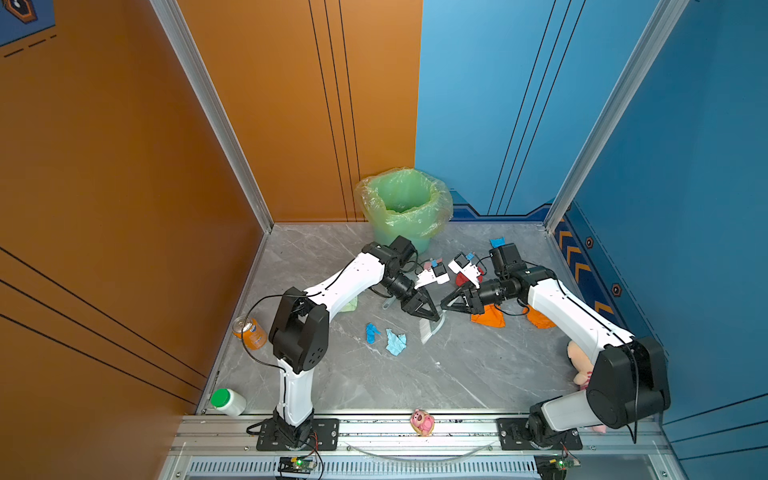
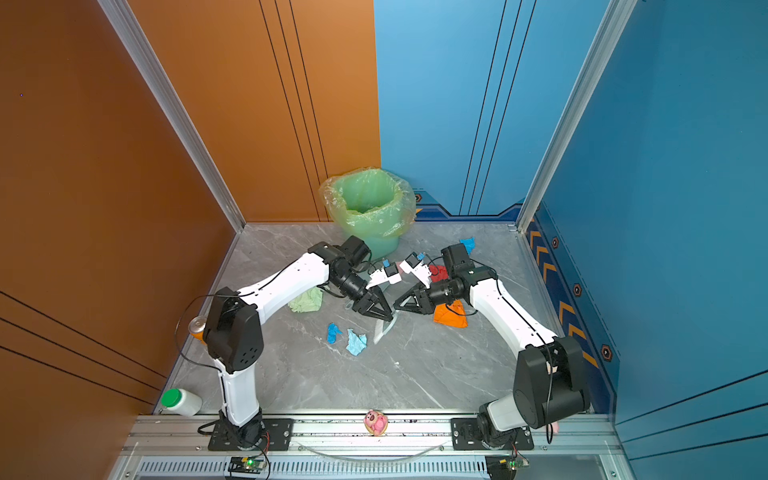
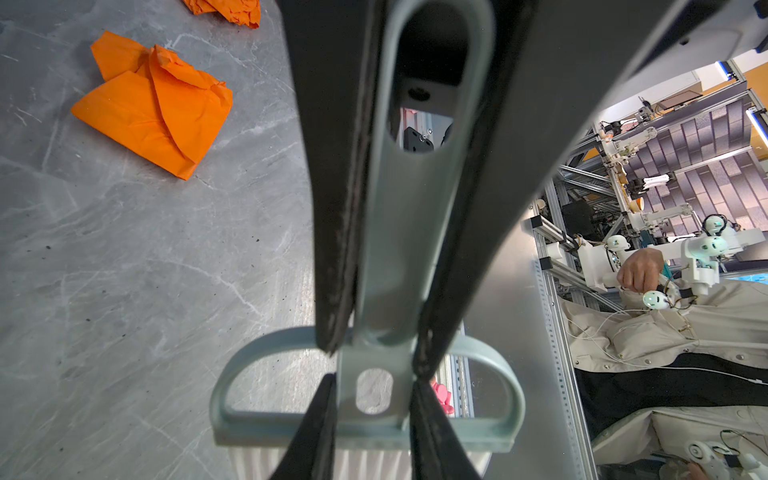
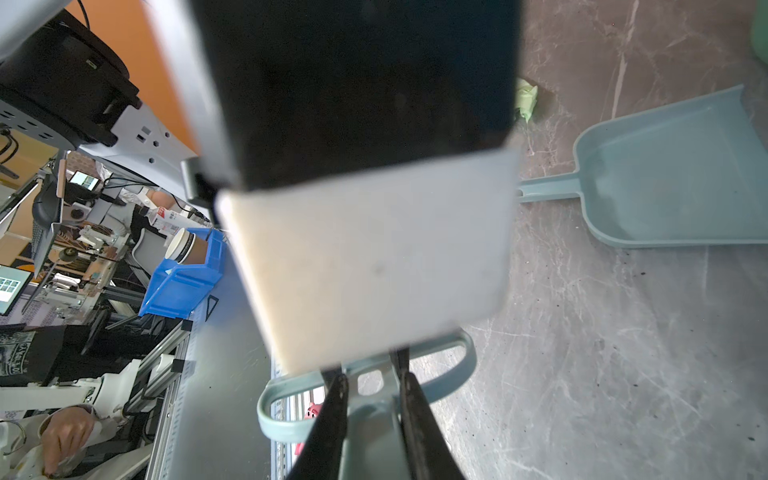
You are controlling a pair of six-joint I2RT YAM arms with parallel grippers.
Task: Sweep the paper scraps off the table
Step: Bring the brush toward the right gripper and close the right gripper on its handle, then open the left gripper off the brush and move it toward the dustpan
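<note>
The pale blue brush (image 1: 432, 330) (image 2: 384, 328) hangs mid-table with its white bristles down. My left gripper (image 1: 434, 318) (image 3: 374, 376) is shut on its neck. My right gripper (image 1: 444, 304) (image 4: 370, 376) is shut on its handle (image 3: 399, 249), and the two sets of tips almost meet. Paper scraps lie on the grey table (image 1: 457, 374): blue (image 1: 372, 332), light blue (image 1: 395, 343), orange (image 1: 488, 319) (image 3: 153, 104), red (image 1: 463, 279) and light green (image 2: 306, 300) (image 4: 527, 97). The dustpan (image 4: 665, 174) lies flat under the left arm.
A green-lined bin (image 1: 405, 203) stands at the back wall. An orange can (image 1: 251, 332) and a green-capped white bottle (image 1: 227, 401) sit at the left edge. One pink plush toy (image 1: 422, 422) rests on the front rail and another (image 1: 582, 361) by the right arm.
</note>
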